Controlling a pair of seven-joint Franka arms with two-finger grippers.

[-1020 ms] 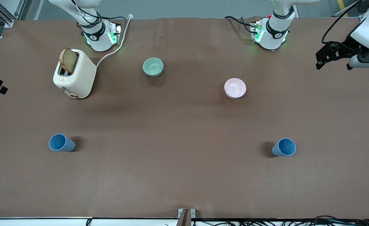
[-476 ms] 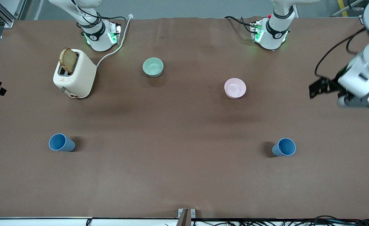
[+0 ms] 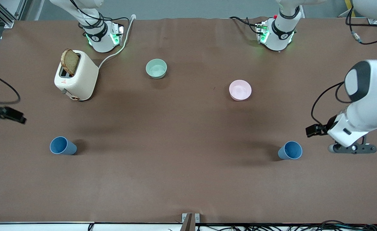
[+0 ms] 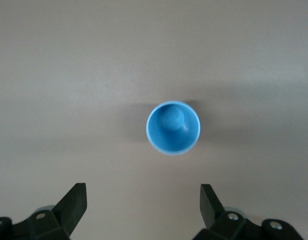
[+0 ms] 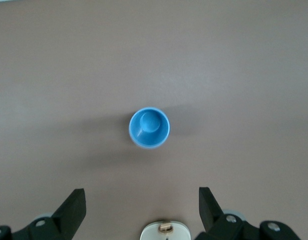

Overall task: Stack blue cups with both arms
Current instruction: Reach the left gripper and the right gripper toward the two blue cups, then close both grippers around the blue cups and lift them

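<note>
Two blue cups stand upright on the brown table, mouths up. One cup (image 3: 62,146) is toward the right arm's end, the other cup (image 3: 290,150) toward the left arm's end. My left gripper (image 3: 313,130) hangs over the table just beside its cup, toward the left arm's end. In the left wrist view it (image 4: 142,199) is open and empty, with the cup (image 4: 172,127) ahead of the fingertips. My right gripper (image 3: 15,117) is over the table edge at the right arm's end. In the right wrist view it (image 5: 141,202) is open and empty, with the cup (image 5: 149,127) ahead.
A cream toaster (image 3: 77,75) holding a slice of bread stands near the right arm's base, its cord running toward the base. A pale green bowl (image 3: 156,68) and a pale pink bowl (image 3: 240,90) sit farther from the front camera than the cups. A pale rounded object (image 5: 163,231) shows between the right fingers.
The left arm has swung from the table's far corner down to beside its cup. The right gripper has moved lower over the table edge, closer to its cup. The cups have not moved.
</note>
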